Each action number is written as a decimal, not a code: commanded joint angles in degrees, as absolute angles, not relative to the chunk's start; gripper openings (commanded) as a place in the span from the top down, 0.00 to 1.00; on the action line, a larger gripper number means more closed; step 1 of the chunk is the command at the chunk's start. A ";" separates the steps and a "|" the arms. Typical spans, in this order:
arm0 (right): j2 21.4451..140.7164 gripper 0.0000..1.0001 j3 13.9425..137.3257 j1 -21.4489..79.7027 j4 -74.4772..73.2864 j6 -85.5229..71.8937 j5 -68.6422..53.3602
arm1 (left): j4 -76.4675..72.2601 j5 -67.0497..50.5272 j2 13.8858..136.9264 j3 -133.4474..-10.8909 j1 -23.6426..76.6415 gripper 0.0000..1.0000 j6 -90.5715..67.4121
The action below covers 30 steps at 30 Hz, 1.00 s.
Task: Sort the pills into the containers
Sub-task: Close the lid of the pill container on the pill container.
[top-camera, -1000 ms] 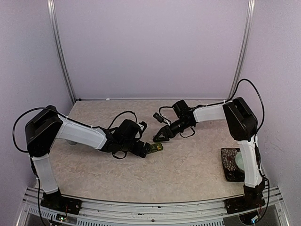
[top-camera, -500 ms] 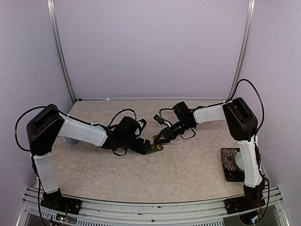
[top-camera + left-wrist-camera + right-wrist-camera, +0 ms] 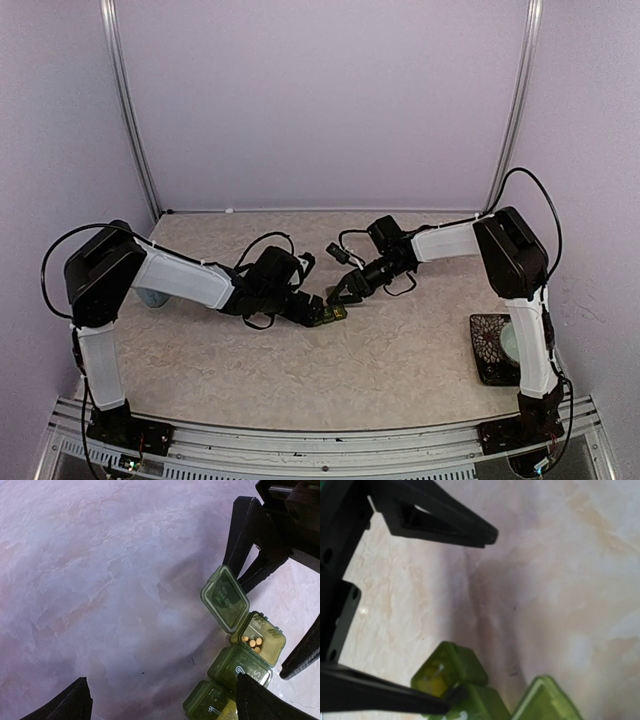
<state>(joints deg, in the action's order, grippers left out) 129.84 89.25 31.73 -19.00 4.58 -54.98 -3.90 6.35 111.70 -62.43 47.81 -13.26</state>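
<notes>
The pill box [image 3: 330,314] lies at the middle of the table [image 3: 400,365], mostly hidden by the 2 claws in the top view. The left wrist view shows 3 compartments. The far compartment has its lid up, with small orange pills [image 3: 252,642] inside, and the near one is cut off by the picture edge. The left gripper [image 3: 161,680] is released, with its fingers wide apart. The right gripper [image 3: 470,620] is also released and stands astride the box, but I cannot tell whether it touches. Bare tabletop stretches left of the box.

Raised marks on pill-box [image 3: 239,667] lids, too blurred to read.
</notes>
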 commanded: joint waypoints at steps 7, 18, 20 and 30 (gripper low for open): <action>126.45 0.32 87.96 31.11 -20.08 7.03 -57.62 | -1.24 6.27 115.22 -64.24 47.55 0.06 -13.04; 122.35 0.35 84.16 31.11 -20.03 7.16 -58.11 | -1.14 6.60 115.23 -63.96 47.55 0.07 -13.10; 121.89 0.36 83.45 31.11 -20.04 7.04 -57.68 | -1.06 6.64 115.22 -64.02 47.55 0.07 -13.08; 119.53 0.47 77.45 31.68 -18.41 4.90 -56.52 | -1.30 6.54 114.96 -63.73 47.46 0.07 -13.18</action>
<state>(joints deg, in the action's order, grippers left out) 122.10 79.07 31.73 -18.72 5.82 -56.42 -4.62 6.20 113.32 -64.12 47.70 -13.50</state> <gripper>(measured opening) 0.549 0.930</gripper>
